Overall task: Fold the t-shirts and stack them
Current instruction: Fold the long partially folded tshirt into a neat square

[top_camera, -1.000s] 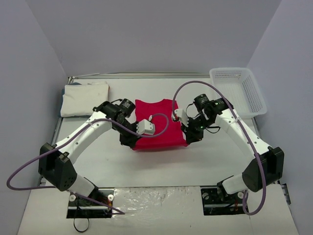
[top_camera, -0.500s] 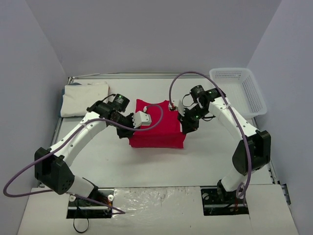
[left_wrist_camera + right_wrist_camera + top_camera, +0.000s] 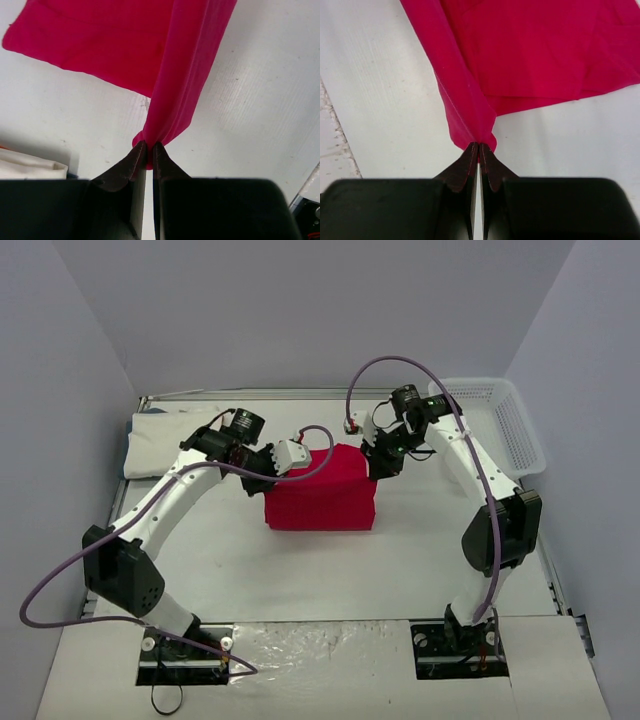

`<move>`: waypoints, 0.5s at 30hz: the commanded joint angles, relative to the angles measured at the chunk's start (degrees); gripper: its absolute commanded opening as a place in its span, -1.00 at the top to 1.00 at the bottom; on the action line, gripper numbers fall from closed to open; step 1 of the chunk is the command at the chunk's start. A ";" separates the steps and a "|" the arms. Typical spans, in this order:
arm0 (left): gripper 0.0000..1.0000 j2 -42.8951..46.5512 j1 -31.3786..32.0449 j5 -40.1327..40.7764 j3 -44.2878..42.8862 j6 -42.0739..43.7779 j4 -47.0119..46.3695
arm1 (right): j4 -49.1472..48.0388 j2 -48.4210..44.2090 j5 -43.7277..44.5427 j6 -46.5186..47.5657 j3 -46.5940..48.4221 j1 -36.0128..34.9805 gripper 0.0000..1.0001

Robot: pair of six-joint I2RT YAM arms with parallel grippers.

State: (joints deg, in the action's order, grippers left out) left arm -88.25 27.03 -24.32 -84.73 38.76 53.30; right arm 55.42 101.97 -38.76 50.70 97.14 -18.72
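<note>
- The red shirt (image 3: 320, 502) is clamped by the left fingers (image 3: 125, 167) at its 10 o'clock corner and by the right fingers (image 3: 462, 170) at 2 o'clock.
- The white shirt (image 3: 172, 440) is laid folded at 10 o'clock.

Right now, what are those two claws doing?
Left gripper: shut on the bright red cloth t-shirt.
Right gripper: shut on the same red t-shirt.

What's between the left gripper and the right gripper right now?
The red t-shirt: its lifted edge runs from the left gripper to the right gripper, each shut on the cloth. The top view shows the span, the wrist views the pinches.
</note>
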 commanded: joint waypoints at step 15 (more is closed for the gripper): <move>0.95 -7.37 -3.56 5.59 -8.96 -1.15 -8.74 | -0.75 12.10 2.38 -0.86 15.61 2.20 1.00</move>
State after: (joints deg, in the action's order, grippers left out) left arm -95.46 24.32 -20.21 -90.43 38.17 46.61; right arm 53.74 112.88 -37.15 50.37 109.54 -17.45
